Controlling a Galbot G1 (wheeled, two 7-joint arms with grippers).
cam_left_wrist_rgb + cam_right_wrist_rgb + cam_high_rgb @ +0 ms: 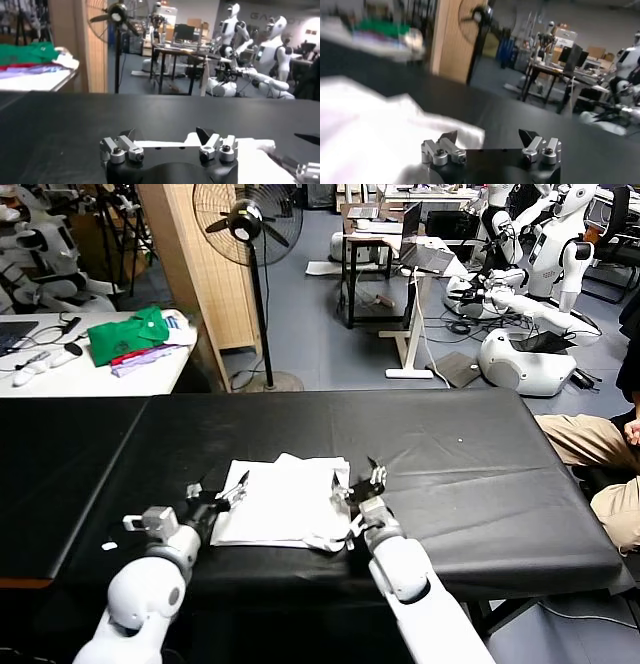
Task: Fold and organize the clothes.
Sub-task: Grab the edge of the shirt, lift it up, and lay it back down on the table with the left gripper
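Before me, a table (480, 464) draped in black cloth; on it lies one folded white T-shirt (280, 499), near the front edge.

Open right tool (489, 138) beside white T-shirt (365, 125)

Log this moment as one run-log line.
T-shirt: folded on black table | left gripper: open, at left edge | right gripper: open, at right edge

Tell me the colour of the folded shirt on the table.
White T-shirt, clearest in the head view.
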